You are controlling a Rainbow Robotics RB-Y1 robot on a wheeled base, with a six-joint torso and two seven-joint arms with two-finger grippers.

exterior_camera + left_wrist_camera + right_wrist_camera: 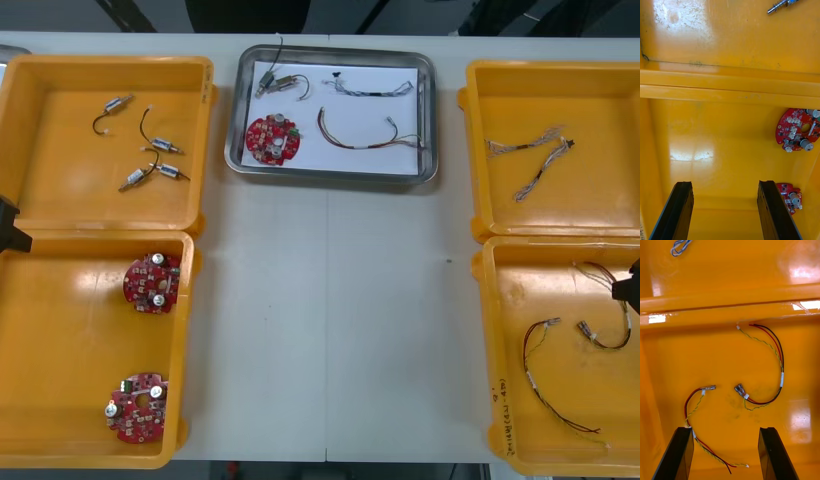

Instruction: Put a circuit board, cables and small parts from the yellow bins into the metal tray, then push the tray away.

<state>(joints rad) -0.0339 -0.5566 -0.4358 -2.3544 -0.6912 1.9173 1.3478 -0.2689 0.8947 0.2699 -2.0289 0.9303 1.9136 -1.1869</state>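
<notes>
Two grippers logged, both over near bins. Left gripper (725,183): jaws apart, nothing between them, above the near left bin (185,350); spare boards (797,129) lay off to one finger's side. Right gripper (725,431): jaws apart, empty, above the near right bin (495,400); loose cables (778,363) lay on the bin floor just ahead of the fingers.

Tray (432,120) sat at far centre, between the two far bins. It held one board (272,138) at its near left, two small parts (275,84) at its far left, and two tray cables (368,88) to the right. Judgement: loading looked complete and only the push was left, if that.

Risks noted:
- The tray lay close to the table's far edge, so too long a push could tip it over.
- The tray's inside looked smooth. A sharp shove could slide the board and small parts into the rim or over it.
- Each gripper hung inside bin walls. Swinging out too low could catch a rim and drag the bin.
- Dipping the right gripper could snag a loose cable on a finger and carry it out.
- An off-centre push could turn the tray into a far bin.
</notes>
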